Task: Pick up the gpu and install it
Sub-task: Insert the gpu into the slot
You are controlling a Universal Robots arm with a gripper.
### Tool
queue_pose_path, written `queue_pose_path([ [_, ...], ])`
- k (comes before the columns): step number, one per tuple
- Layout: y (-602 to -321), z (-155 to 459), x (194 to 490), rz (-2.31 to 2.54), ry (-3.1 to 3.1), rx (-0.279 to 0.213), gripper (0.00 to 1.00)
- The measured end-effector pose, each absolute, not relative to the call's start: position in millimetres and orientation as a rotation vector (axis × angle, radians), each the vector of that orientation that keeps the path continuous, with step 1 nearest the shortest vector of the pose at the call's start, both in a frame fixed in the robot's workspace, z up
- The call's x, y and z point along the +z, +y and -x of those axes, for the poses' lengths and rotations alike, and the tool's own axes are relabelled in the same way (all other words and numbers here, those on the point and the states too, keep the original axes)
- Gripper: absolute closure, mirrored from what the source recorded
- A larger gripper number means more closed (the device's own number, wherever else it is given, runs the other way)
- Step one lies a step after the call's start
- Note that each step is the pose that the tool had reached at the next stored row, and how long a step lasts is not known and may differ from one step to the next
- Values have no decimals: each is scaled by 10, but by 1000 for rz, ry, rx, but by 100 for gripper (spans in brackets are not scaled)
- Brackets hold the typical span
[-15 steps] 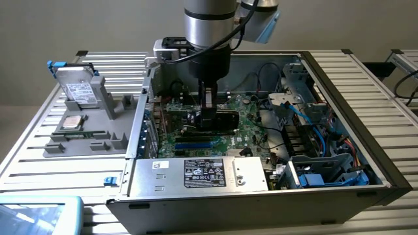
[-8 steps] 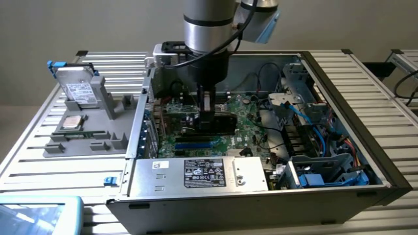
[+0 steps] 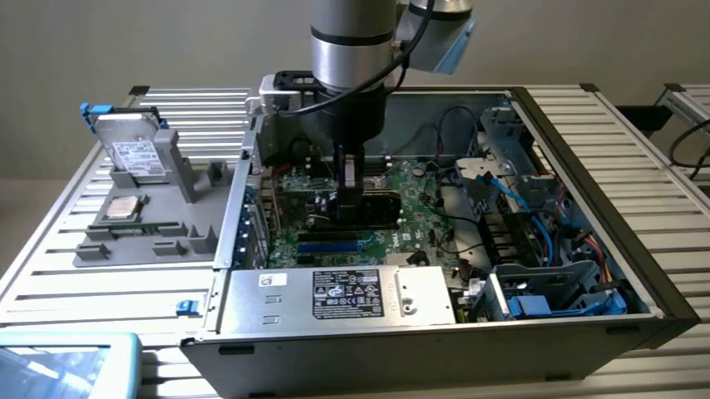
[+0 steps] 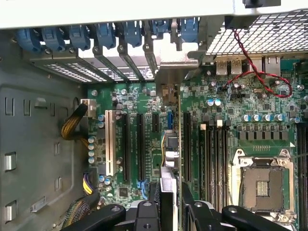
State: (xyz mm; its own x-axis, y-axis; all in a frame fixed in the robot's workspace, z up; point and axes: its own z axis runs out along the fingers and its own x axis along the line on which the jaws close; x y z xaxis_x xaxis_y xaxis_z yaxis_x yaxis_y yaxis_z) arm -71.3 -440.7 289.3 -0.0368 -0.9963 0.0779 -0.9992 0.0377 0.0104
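Both fingers (image 4: 154,204) of the claw (image 4: 169,199) clamped on the gpu (image 4: 172,144), held on edge and upright inside the open computer case (image 3: 654,291). Poised over the green motherboard (image 4: 226,96), parallel to the long black slots (image 4: 140,144); seated or not, cannot tell. Hard drive (image 3: 135,154) propped on the grey tray (image 3: 145,249), at the exterior view's left.

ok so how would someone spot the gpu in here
Start at the open computer case and the green motherboard inside it. Over the long black slots, the fingers of the gripper clamp a thin card seen edge-on: the gpu. Unlike the silver hard drive on the grey stand outside, it hangs inside the case.
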Motion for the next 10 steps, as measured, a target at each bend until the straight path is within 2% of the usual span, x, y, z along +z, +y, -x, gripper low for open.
queue_pose_path([
  [10, -4436, 718, 2758, -2137, -2218, 61, 72],
])
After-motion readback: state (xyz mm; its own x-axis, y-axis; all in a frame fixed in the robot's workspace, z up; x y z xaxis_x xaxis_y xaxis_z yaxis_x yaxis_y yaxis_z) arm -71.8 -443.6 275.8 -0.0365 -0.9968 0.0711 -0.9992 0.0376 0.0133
